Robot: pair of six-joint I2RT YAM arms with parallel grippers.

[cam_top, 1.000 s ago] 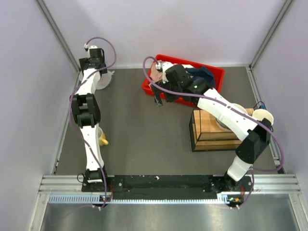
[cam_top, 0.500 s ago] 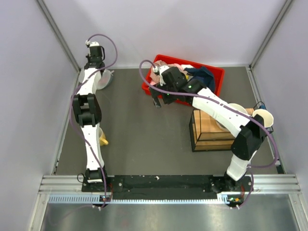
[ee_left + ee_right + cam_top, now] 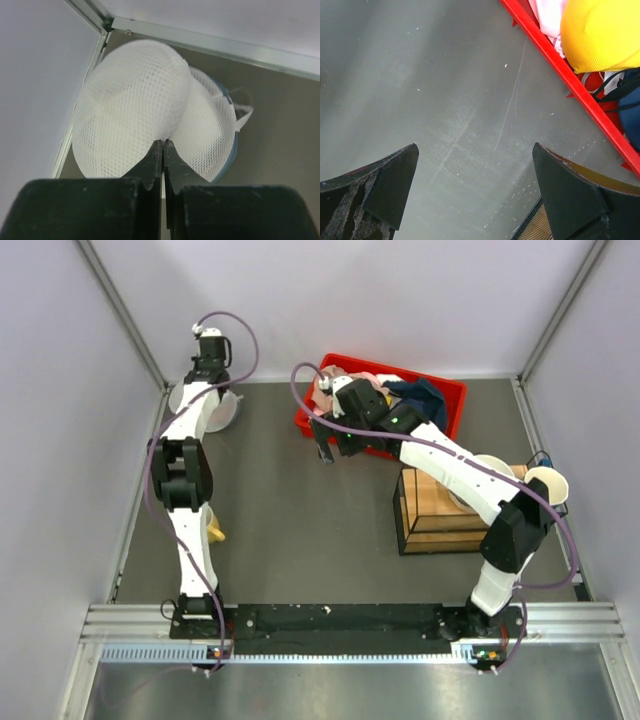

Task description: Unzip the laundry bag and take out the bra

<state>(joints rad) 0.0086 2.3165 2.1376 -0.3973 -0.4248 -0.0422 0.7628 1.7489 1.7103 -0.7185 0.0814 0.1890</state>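
Observation:
The laundry bag (image 3: 131, 100) is a white mesh ball of two dome halves in the table's far left corner, also seen in the top view (image 3: 227, 411). My left gripper (image 3: 163, 142) is shut, its tips pinched into the crease between the two halves. No red shows through the mesh. Of the bra, only thin black straps over red (image 3: 606, 86) show inside the red bin (image 3: 555, 65). My right gripper (image 3: 475, 147) hangs open over bare table just left of the bin, holding nothing; in the top view it is at the bin's near left corner (image 3: 325, 447).
The red bin (image 3: 447, 388) holds a yellow item (image 3: 600, 35), pink cloth (image 3: 547, 15) and navy cloth (image 3: 420, 395). A wooden box (image 3: 440, 512) and a paper cup (image 3: 548, 485) stand at the right. A small yellow thing (image 3: 215, 533) lies by the left arm. Walls close off the far left corner.
My left gripper has shut on the bag's crease and moved a little to the right and up. The right gripper sank slightly and stayed open.

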